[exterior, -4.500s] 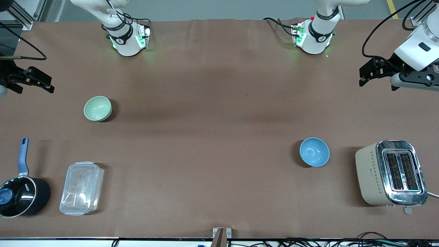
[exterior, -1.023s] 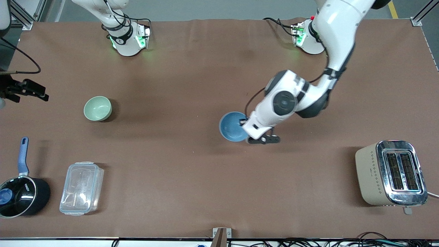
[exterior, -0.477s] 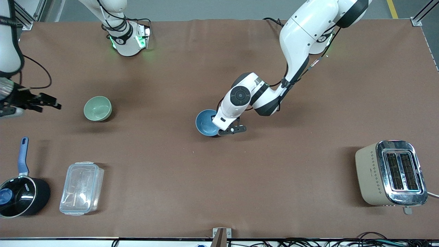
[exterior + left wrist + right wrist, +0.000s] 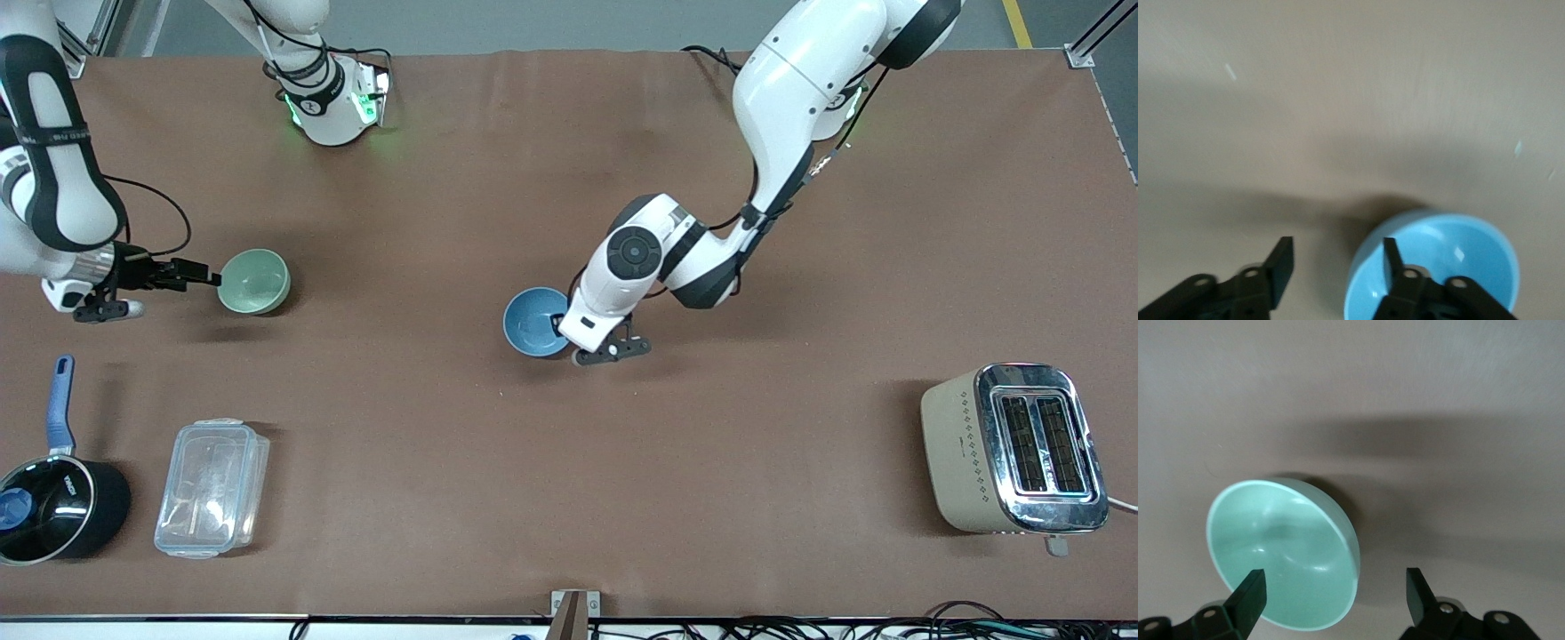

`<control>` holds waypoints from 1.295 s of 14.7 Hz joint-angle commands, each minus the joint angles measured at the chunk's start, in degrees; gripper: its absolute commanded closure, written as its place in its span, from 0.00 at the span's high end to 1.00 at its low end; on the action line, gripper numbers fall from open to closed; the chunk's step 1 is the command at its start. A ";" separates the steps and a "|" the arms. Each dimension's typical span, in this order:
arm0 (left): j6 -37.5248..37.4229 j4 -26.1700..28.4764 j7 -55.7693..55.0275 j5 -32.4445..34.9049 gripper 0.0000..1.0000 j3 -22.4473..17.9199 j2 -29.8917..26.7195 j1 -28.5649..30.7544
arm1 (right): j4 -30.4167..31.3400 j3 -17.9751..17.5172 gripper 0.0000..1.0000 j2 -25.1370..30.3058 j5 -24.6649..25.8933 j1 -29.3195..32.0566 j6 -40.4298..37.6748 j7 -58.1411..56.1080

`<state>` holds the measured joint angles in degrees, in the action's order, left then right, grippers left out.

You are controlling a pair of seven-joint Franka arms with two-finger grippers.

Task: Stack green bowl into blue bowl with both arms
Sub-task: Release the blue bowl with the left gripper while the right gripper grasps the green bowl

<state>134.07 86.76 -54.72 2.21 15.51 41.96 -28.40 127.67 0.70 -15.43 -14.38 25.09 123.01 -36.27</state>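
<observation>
The sky-blue bowl [image 4: 531,322] sits upright near the table's middle. My left gripper [image 4: 567,336] is at its rim on the side toward the left arm's end. In the left wrist view the gripper [image 4: 1335,257] is open, with one finger inside the blue bowl [image 4: 1451,260] and the other outside, clear of its wall. The pale green bowl [image 4: 256,281] sits toward the right arm's end. My right gripper [image 4: 191,274] is open at its rim. In the right wrist view the gripper [image 4: 1335,587] straddles the green bowl's [image 4: 1281,553] wall without touching it.
A beige toaster [image 4: 1013,449] stands at the left arm's end, nearer the front camera. A black saucepan with a blue handle [image 4: 53,507] and a clear plastic container [image 4: 212,487] sit at the right arm's end, nearer the camera than the green bowl.
The left arm brought the blue bowl from beside the toaster to the table's middle and is still moving as its gripper opens. The right gripper has moved in from the table's end to the green bowl's rim.
</observation>
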 commanded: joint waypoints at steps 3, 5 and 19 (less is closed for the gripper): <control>-17.24 -10.02 1.69 1.22 1.00 -6.00 -6.44 0.63 | 4.25 -1.13 0.85 -2.41 -1.87 1.19 5.31 -3.19; -19.36 -9.94 10.81 1.30 1.00 -9.08 -10.21 2.72 | 4.43 -1.22 0.57 -2.32 -3.19 0.84 4.61 -3.19; -37.56 -6.26 49.69 0.25 1.00 -11.27 -32.01 20.85 | 1.88 -1.49 0.00 6.89 -5.30 -1.53 -4.00 0.57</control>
<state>96.78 76.31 -7.80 2.69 5.67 14.10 -7.00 128.68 -0.60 -14.02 -18.43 24.04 121.58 -37.47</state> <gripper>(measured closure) 0.000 0.956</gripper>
